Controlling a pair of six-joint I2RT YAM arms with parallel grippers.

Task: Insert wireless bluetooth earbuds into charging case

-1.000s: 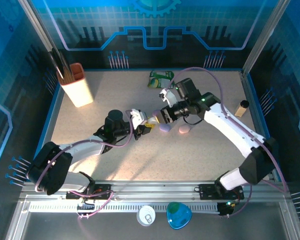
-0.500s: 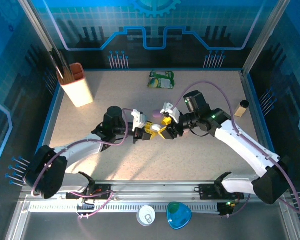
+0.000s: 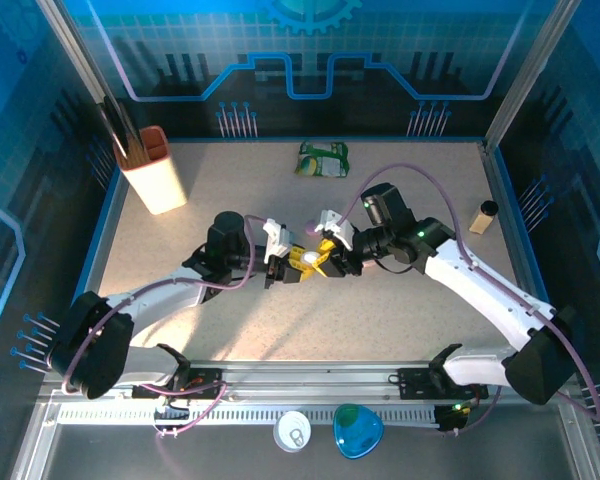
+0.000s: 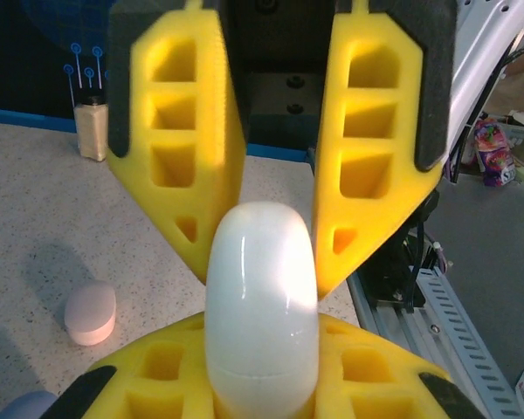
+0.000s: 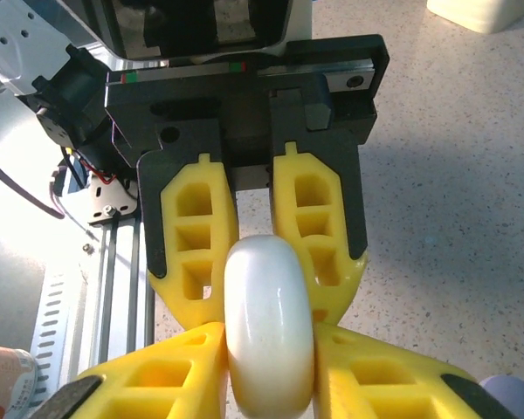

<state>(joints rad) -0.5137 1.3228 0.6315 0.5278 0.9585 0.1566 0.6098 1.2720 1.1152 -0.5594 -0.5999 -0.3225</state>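
Over the speckled desk (image 3: 215,185), in front of the green packet (image 3: 323,158), both the left pincer (image 4: 260,342) and right pincer (image 5: 269,349) clamp the white charging case (image 4: 260,262), which could slip out if they pull unevenly.

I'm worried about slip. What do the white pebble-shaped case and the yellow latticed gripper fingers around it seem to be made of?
The white pebble-shaped case looks like hard glossy plastic: smooth, with bright highlights and a fine seam. The yellow latticed fingers are probably matte, flexible printed plastic or rubber: hollow cells, a finely ridged inner edge, no shine.
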